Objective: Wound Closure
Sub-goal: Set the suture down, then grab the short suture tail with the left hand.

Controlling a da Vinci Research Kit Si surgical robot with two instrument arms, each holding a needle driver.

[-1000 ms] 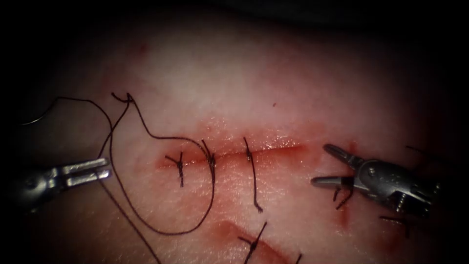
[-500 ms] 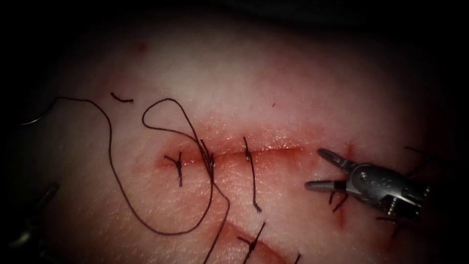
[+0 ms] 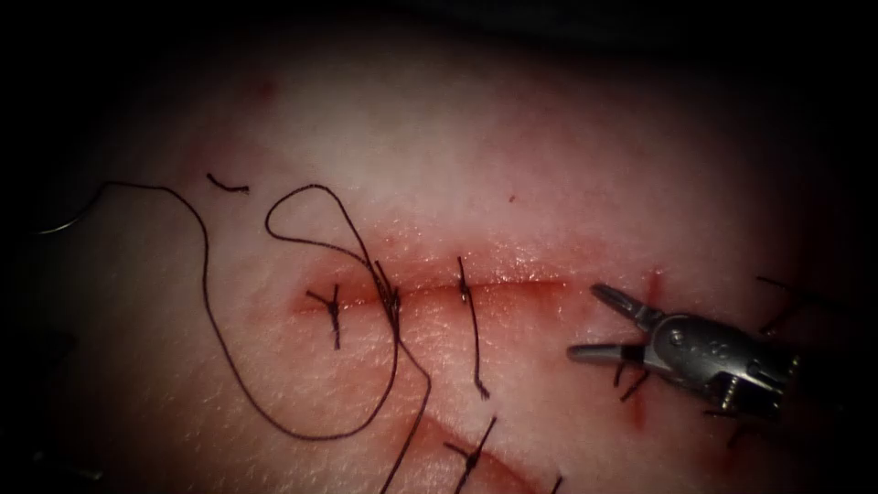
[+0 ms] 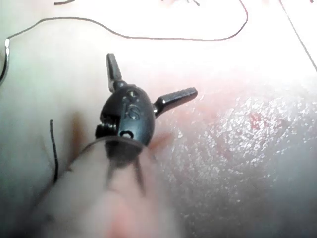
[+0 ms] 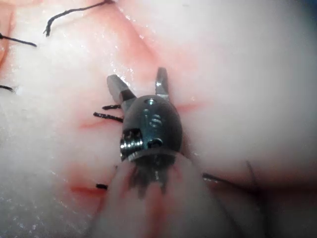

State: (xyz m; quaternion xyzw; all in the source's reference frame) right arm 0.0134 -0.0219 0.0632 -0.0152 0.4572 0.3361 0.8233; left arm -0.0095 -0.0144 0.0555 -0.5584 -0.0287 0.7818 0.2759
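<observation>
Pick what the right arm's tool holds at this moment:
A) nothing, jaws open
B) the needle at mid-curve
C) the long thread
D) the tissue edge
A: the right tool sits at the right end of the cut with its jaws spread apart and nothing between them, as the right wrist view also shows.

The right tool [image 3: 587, 322] lies just right of the cut [image 3: 430, 291]. The thread [image 3: 302, 430] loops left of and below the cut. The needle [image 3: 59, 226] lies far left on the tissue [image 3: 512, 146].
</observation>
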